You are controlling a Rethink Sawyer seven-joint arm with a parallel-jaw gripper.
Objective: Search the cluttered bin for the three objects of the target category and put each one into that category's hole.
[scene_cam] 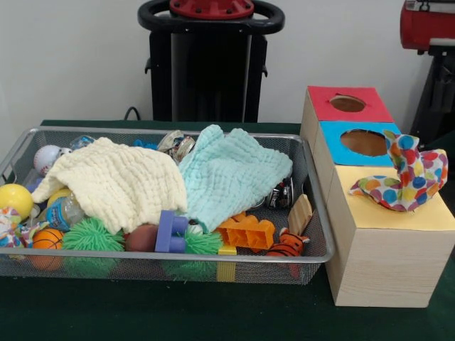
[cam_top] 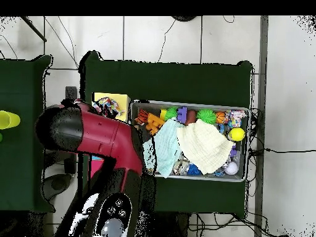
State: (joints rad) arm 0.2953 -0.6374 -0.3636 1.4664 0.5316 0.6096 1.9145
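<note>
The wire mesh bin (scene_cam: 316, 259) holds a heap of toys under a plain cream cloth (scene_cam: 117, 181) and a mint-green cloth (scene_cam: 231, 174). One polka-dot cloth (scene_cam: 405, 177) lies bunched on the yellow top (scene_cam: 426, 217) of the wooden box, right of the bin; the hole under it is hidden. It also shows in the overhead view (cam_top: 110, 105), next to the bin (cam_top: 247, 145). A scrap of dotted fabric (scene_cam: 8, 222) peeks out at the bin's left end. The red arm (cam_top: 99, 139) hangs over the boxes and its gripper does not show.
The blue-topped hole (scene_cam: 364, 142) and the red-topped hole (scene_cam: 348, 104) lie behind the yellow top. In the bin are a yellow ball (scene_cam: 14, 200), green spiky balls (scene_cam: 89, 234), an orange block (scene_cam: 249, 231), a purple block (scene_cam: 170, 233) and cans. The black pedestal (scene_cam: 210, 64) stands behind.
</note>
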